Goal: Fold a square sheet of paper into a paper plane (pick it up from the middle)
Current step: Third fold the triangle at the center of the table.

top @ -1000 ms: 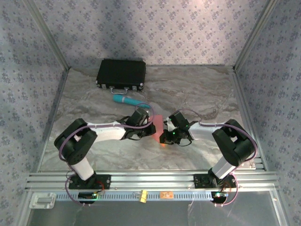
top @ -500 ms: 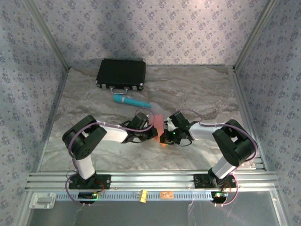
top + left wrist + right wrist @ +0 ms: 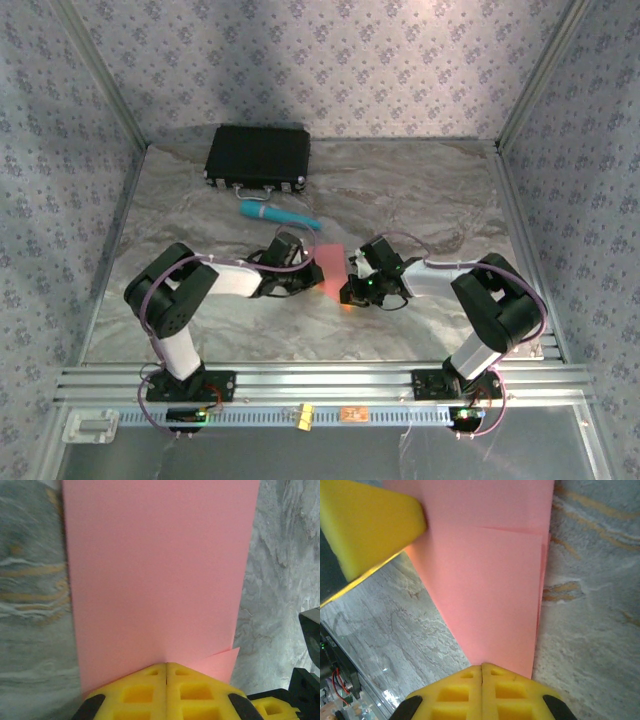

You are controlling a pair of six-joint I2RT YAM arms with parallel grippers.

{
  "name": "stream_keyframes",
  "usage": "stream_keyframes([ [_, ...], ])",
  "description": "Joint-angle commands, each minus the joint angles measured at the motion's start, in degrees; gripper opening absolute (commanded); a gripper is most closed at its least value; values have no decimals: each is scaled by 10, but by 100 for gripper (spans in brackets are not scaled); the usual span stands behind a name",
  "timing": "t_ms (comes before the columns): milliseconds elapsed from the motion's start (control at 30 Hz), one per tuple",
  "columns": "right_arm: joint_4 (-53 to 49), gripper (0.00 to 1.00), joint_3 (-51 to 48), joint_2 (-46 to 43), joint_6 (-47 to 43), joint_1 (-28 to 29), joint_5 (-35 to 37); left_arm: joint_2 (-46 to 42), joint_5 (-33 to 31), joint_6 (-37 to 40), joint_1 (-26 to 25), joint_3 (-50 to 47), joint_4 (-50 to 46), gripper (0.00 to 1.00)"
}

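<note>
Two closed claws meet over the square sheet of paper (image 3: 336,266), which lies on the bench (image 3: 430,190) on the arm-base side of the black case (image 3: 258,157) and to its right. From above they hide only parts of the paper's edges. Wrist views cut off its far end; a folded layer shows. The left claw (image 3: 312,276) and right claw (image 3: 354,287) have yellow tips shut together at the paper's edge; pinching or pressing, I cannot tell. Both arms reach low and inward, elbows bent

square sheet of paper (image 3: 160,570) — thin matt pink paper, smooth; left fingers (image 3: 114,690) matt yellow plastic; tabletop (image 3: 420,190) marble-look, faint sheen; rails (image 3: 320,381) — ribbed bare metal
</note>
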Motion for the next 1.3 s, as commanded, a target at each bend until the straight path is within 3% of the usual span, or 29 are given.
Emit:
stream_keyframes([
  [0,-68,0,-22,31,-4,-4,53,-14,-28,28,23,-14,-54,5],
  [200,-65,0,-23,27,-4,-3,51,-22,-13,45,58,-49,-10,6],
  [433,-63,0,-26,21,-5,-3,48,-53,-15,72,85,-58,-25,6],
  [667,-55,0,-22,17,-13,-6,29,-144,-29,116,46,14,-141,8],
  [967,-51,0,-23,12,-9,-6,28,-42,43,91,11,47,-86,7],
  [1267,-37,0,-13,-4,-6,-7,10,16,16,109,6,46,-128,4],
])
